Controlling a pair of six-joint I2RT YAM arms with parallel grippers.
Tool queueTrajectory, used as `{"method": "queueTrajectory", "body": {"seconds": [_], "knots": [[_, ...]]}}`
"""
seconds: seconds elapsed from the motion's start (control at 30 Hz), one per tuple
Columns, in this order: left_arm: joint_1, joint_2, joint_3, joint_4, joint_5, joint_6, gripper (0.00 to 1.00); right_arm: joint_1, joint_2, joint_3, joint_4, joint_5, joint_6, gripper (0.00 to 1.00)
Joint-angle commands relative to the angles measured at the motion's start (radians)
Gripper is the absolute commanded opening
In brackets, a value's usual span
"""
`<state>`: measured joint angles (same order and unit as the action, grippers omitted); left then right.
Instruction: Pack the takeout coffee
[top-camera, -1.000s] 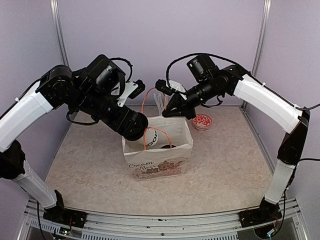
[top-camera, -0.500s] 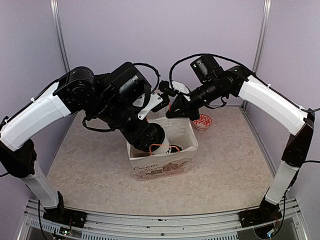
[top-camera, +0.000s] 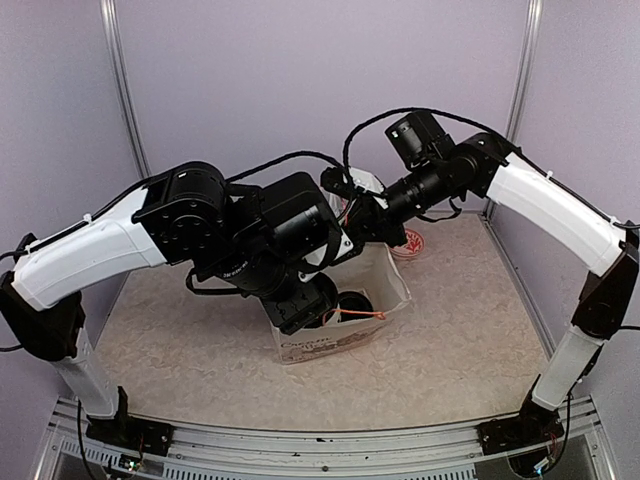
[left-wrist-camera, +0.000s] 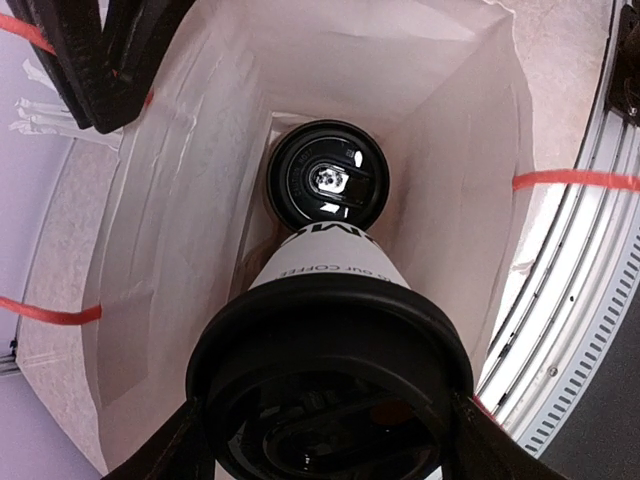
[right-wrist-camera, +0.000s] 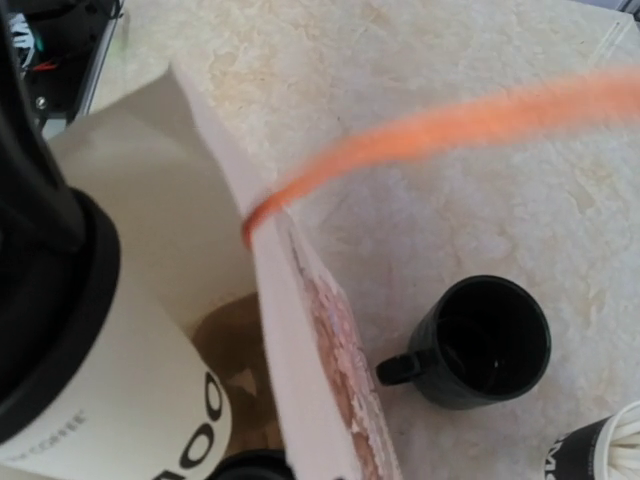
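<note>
The left pincer (left-wrist-camera: 330, 440), now swung over the paper bag (top-camera: 335, 345) at mid-surface (top-camera: 470, 330), grips the second coffee cup (left-wrist-camera: 330, 275) inside its mouth, above the first cup (left-wrist-camera: 325, 182) on the bag floor. We judge lowering, release and withdrawal remain. The right pincer is nearly shut.

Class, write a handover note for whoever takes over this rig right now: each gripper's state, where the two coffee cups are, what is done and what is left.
Left gripper: shut on the second lidded cup, which is partly down inside the paper bag and not released.
Right gripper: at the bag's far rim by the orange handle; it is nearly shut.
First lidded cup: upright on the bag's floor.
Done: one cup packed.
Left: seat the second cup beside it, release, and withdraw the arms.
</note>
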<state>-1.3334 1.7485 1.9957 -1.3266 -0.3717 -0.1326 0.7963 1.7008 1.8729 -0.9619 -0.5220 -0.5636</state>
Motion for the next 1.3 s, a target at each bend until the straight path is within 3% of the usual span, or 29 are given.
{"method": "queueTrajectory", "body": {"seconds": [0.0,0.43,0.8,1.27], "knots": [[-0.028,0.028,-0.020,-0.028,-0.055,-0.008,0.67,0.008,-0.051,-0.011,-0.024,-0.028,-0.009,0.08],[-0.086,0.033,-0.076,-0.040,-0.069,-0.137,0.67,0.001,-0.186,-0.015,-0.124,-0.127,-0.118,0.53],[-0.093,-0.012,-0.190,-0.040,-0.105,-0.227,0.66,-0.106,-0.095,0.028,-0.035,-0.105,-0.106,0.53],[-0.160,0.011,-0.200,-0.030,-0.135,-0.145,0.66,-0.108,-0.030,-0.162,0.069,0.022,-0.142,0.53]]}}
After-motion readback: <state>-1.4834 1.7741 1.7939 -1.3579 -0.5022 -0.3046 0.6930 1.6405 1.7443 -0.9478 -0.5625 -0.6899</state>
